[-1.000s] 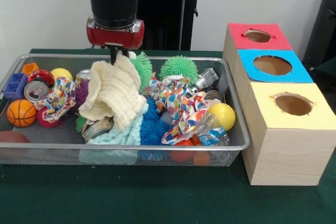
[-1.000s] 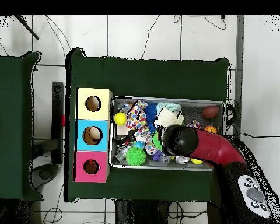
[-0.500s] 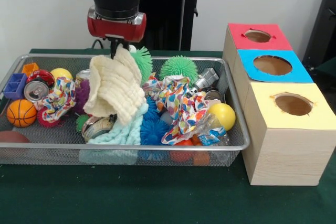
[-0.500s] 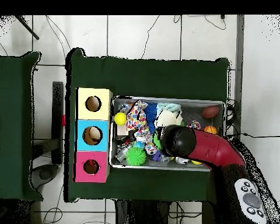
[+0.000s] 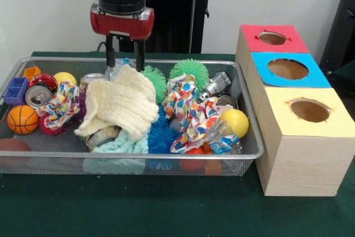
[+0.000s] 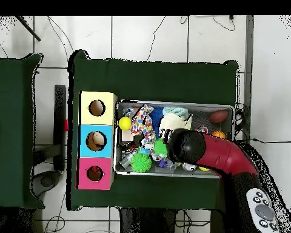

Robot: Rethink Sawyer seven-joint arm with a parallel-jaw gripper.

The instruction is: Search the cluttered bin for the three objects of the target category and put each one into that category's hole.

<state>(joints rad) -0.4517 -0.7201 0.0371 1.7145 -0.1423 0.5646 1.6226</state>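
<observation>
We see the red and black arm come straight down from above, its wrist vertical and its gripper (image 5: 125, 54) hanging over the middle of a wire mesh bin (image 5: 244, 109). The two dark fingers (image 5: 111, 54) point downward with a clear gap between them, so the gripper is open and holds nothing. Directly below the fingertips lies a cream knitted cloth (image 5: 121, 104), slumped in a heap on the clutter and apart from the gripper. Just beside the fingertips, toward the boxes, sit two green spiky balls (image 5: 188, 70). Further that way we see a patterned multicoloured cloth (image 5: 191, 112) and a yellow ball (image 5: 236, 121). On the gripper's other side are drink cans (image 5: 37, 95), an orange mini basketball (image 5: 22, 119) and a blue block (image 5: 15, 90). Right beside the bin on the ball side stands a wooden box with three round holes, topped red (image 5: 273, 38), blue (image 5: 288, 69) and yellow (image 5: 308, 110). From overhead, the arm (image 6: 214, 153) reaches over the bin's middle.
</observation>
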